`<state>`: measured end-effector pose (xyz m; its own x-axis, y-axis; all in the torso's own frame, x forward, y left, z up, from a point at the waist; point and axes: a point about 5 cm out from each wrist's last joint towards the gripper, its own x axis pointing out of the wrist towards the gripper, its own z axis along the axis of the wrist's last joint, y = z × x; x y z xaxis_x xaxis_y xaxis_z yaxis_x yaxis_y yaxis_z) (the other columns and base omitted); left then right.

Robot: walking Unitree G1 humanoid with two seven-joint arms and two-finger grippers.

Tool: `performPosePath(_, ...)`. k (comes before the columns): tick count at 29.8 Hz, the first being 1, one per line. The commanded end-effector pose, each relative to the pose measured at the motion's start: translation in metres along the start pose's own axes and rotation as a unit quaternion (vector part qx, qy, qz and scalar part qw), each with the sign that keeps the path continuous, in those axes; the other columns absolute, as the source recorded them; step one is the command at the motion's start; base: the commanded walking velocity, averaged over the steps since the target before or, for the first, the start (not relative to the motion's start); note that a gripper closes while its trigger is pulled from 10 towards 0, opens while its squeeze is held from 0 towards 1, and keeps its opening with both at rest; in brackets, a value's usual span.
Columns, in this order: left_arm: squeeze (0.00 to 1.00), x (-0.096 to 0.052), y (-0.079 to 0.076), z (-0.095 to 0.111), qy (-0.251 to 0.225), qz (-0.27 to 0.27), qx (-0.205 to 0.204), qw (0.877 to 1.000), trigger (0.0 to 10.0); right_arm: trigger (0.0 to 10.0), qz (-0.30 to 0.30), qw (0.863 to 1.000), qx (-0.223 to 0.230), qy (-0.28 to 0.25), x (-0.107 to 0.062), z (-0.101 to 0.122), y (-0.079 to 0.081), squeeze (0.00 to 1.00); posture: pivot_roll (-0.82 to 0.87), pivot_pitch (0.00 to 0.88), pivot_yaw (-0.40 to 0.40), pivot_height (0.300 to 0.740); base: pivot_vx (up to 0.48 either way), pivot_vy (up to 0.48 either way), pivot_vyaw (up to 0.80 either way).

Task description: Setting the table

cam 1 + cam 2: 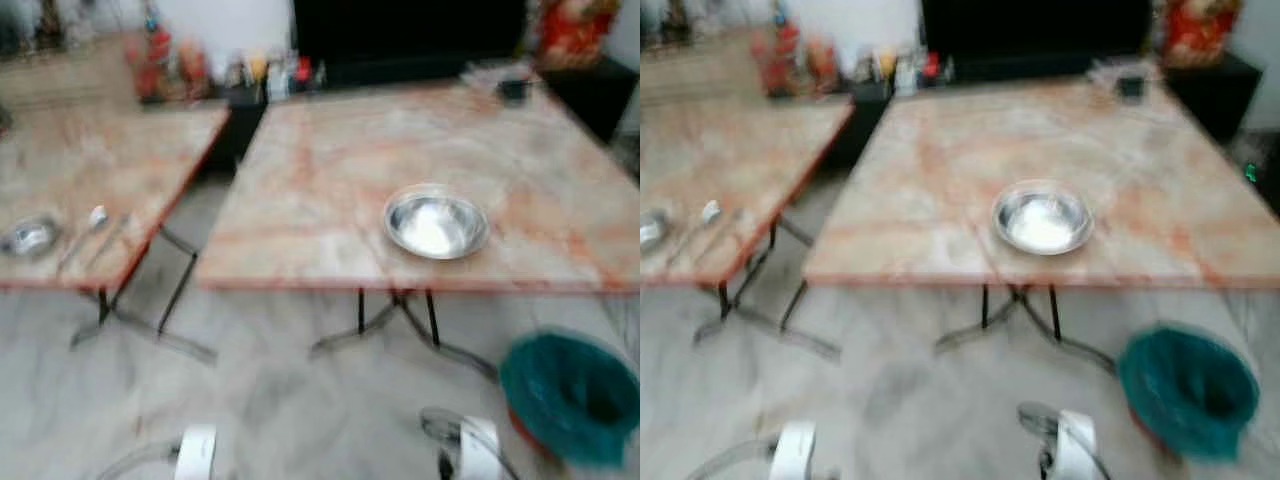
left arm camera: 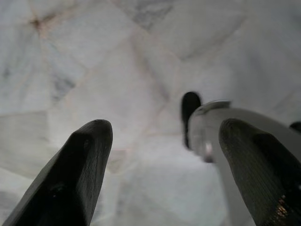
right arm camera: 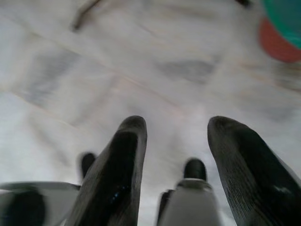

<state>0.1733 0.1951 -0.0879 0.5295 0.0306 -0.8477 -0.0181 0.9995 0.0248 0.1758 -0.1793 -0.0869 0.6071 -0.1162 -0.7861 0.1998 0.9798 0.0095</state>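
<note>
Two marble-patterned tables (image 1: 330,180): the right carries a round steel bowl (image 1: 436,224), rim upward; the left a spoon (image 1: 88,232) lying front-to-back. Left gripper (image 2: 160,141) and right gripper (image 3: 176,136) hang released above the floor.

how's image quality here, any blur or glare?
Left and right eye views: motion blur throughout; the steel bowl on the right table shows bright glare, and the cutlery on the left table is smeared. Left wrist view: fingers sharp, floor blurred. Right wrist view: the same, with the green bin out of focus.
</note>
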Motion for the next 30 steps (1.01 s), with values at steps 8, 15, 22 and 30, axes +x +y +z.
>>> performPosePath(8, 0.0, 0.0, -0.001, 0.001, 0.0, 0.005, 0.006, 1.0, 10.0, 10.0, -0.008, 1.0, 0.001, -0.001, 0.0, 0.001, -0.006, 0.0, 0.01, 0.0, 0.106, 0.74, 0.0, 0.379, 0.11)
performPosePath(15, 0.0, -0.001, 0.003, -0.005, 0.005, 0.016, -0.009, 1.0, 10.0, 10.0, -0.01, 1.0, -0.01, 0.001, 0.0, 0.001, -0.008, 0.0, 0.02, 0.0, 0.1, 0.74, 0.0, 0.379, 0.69)
performPosePath(22, 0.0, -0.003, 0.013, -0.009, 0.01, 0.03, -0.018, 0.999, 10.0, 10.0, -0.002, 1.0, -0.006, -0.001, 0.001, 0.003, -0.002, 0.0, 0.03, 0.0, 0.102, 0.74, 0.0, 0.38, 0.23)
performPosePath(30, 0.0, -0.003, 0.018, -0.007, 0.009, 0.034, -0.013, 0.999, 10.0, 10.0, 0.001, 1.0, -0.006, -0.002, 0.001, 0.004, 0.001, 0.0, 0.03, 0.0, 0.108, 0.74, 0.0, 0.379, 0.0)
